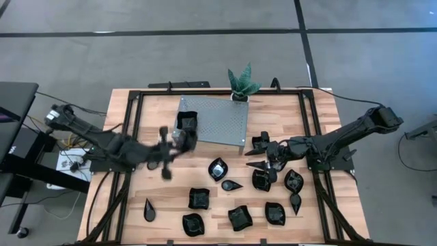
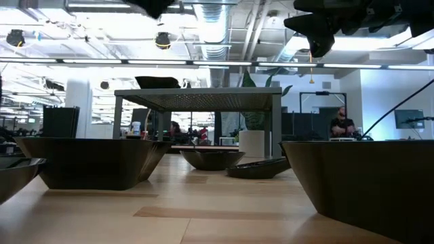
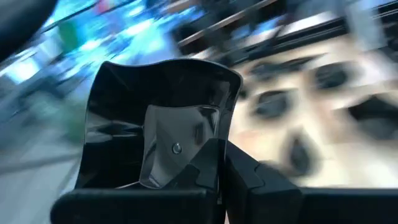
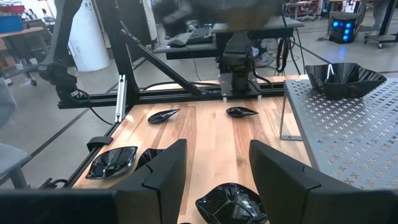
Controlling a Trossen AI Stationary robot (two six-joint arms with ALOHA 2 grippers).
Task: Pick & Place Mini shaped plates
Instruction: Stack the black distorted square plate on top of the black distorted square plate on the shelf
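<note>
My left gripper (image 3: 214, 180) pinches a square plate (image 3: 161, 124) by its rim mid-swing, so I judge it may slip out; right gripper (image 4: 217, 165) partly open, empty.

Mini shaped plates (image 1: 218, 169): showing glossy black, smooth, catching highlights.
Table (image 1: 218, 205): showing pale wood planks with a satin grain.
Perforated platform (image 1: 218, 121): looking like matt grey metal.
Right tool (image 4: 211, 171): showing matt black fingers (image 4: 163, 171).
</note>
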